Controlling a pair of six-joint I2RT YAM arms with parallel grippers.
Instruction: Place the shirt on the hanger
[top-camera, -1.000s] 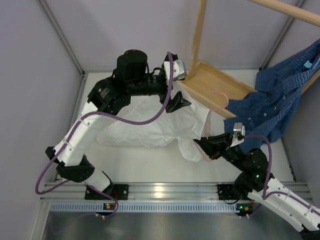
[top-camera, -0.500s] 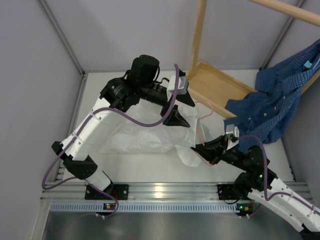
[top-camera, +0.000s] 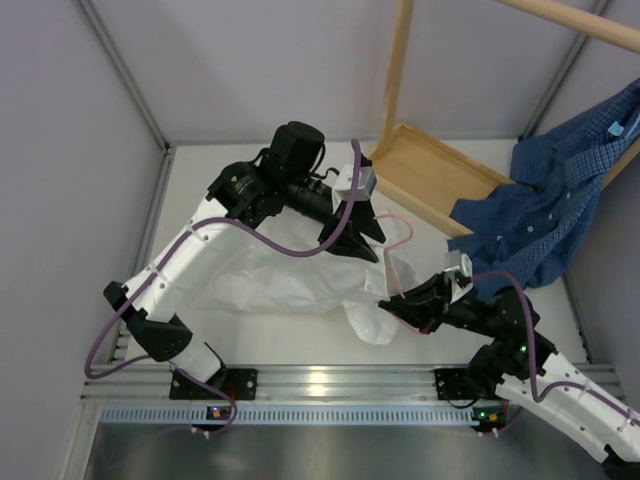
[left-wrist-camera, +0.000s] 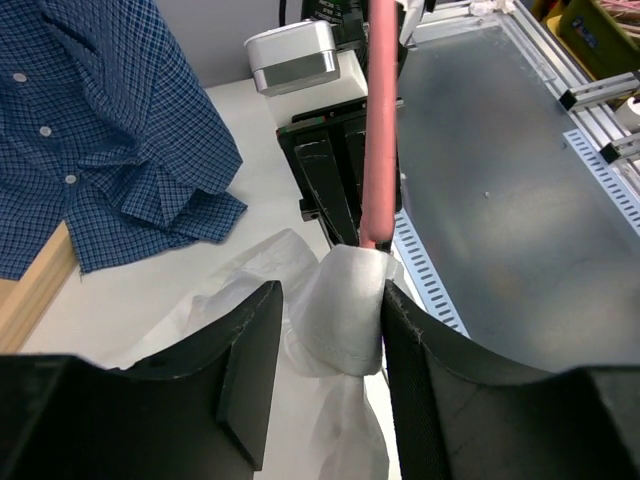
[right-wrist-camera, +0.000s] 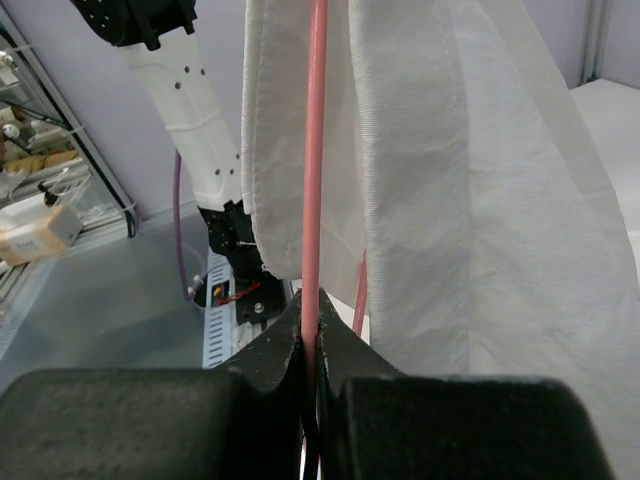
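**Two Arms Meet Over a White Shirt and a Pink Hanger**

Well left of the wooden tray (top-camera: 430, 175), the left arm reaches across the white table (top-camera: 280, 335). Its black wrist and a looping purple cable (top-camera: 250, 238) cover the far edge of the shirt (top-camera: 280, 285) from above. The shirt lies crumpled to the near left of the tray, with one end gathered up toward the tray's near corner. There the left gripper (top-camera: 370, 248) points mostly sideways at the raised cloth. In its wrist view its fingers (left-wrist-camera: 250, 360) stand apart on either side of a bunched fold, and it cannot be told whether they pinch it.

The hanger (top-camera: 403, 228) rises just off the tray's near-left corner. A pink loop shows above the fabric, and more of the wire shows running down to the right gripper. The right gripper (top-camera: 388, 302), nearer than the tray, has its fingers pressed together on the pink wire, with white cloth hanging close on both sides in its wrist view.

Right of the tray, a blue checked shirt (top-camera: 550, 210) hangs from a wooden rack (top-camera: 397, 60), its hem spilling onto the tray's right end.
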